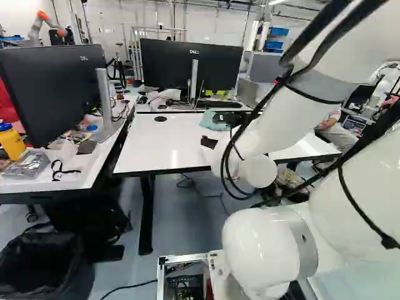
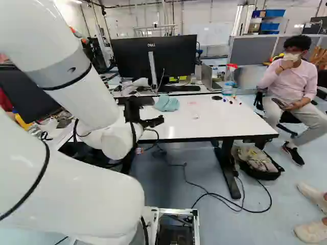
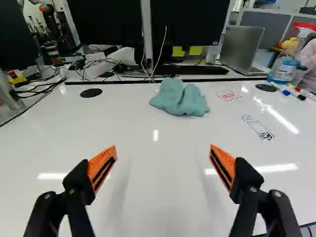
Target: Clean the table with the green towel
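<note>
In the left base view, the green towel [image 1: 214, 120] lies bunched at one o'clock from centre on the white worktop [image 1: 165, 145]. In the right base view it sits near twelve. In the wrist view, the jaws stand wide, towel well apart at twelve o'clock, drawn marks [image 3: 259, 128] at two.

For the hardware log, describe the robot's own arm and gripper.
The arm is smooth white tubing with rounded joints and grey collars, black cables strapped along it. The gripper is black, its two fingers tipped with orange pads bearing dark slots.
</note>
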